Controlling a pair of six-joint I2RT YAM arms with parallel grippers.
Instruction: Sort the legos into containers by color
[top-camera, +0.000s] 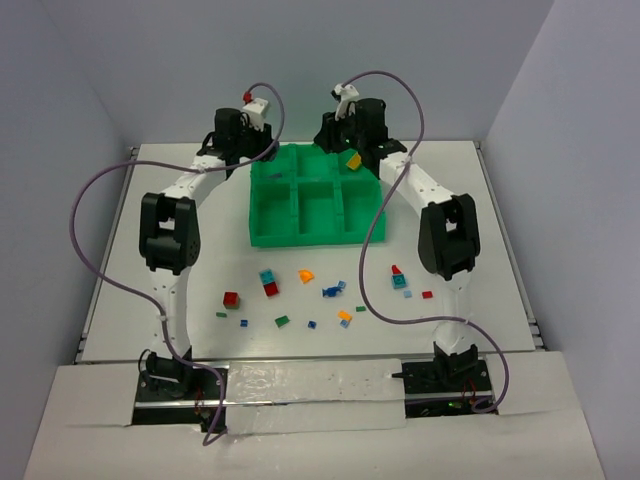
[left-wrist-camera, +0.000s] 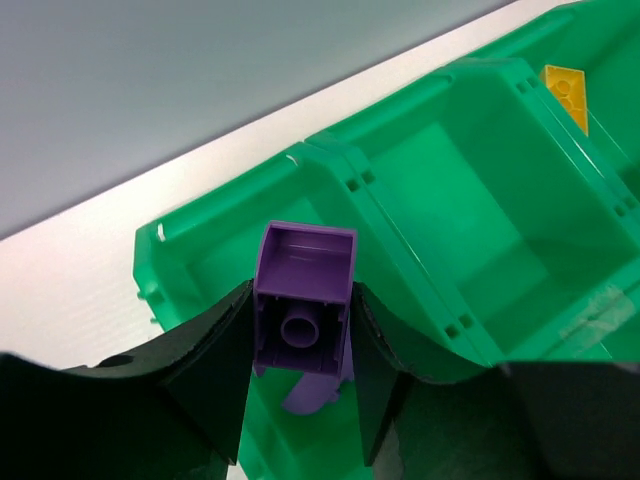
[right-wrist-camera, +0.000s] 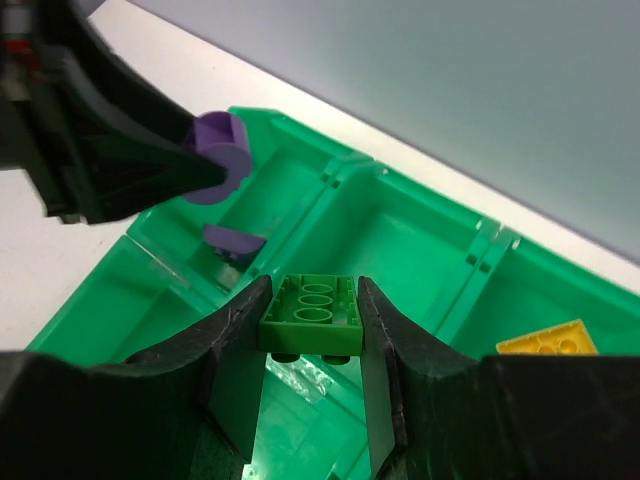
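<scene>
Handling: likely light, stiff, slick; flat sides suit gripping | left claw (left-wrist-camera: 300, 340) releases purple brick (left-wrist-camera: 305, 265) over tray (left-wrist-camera: 400, 200) | right claw (right-wrist-camera: 312, 330) pinches green brick (right-wrist-camera: 312, 305) by its sides

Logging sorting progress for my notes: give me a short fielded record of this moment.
left tool: releasing purple brick, above far-left compartment of tray
right tool: shut on green brick, above tray
already in tray: purple piece, far-left compartment; yellow brick, far-right compartment
unsorted: loose bricks on table
</scene>
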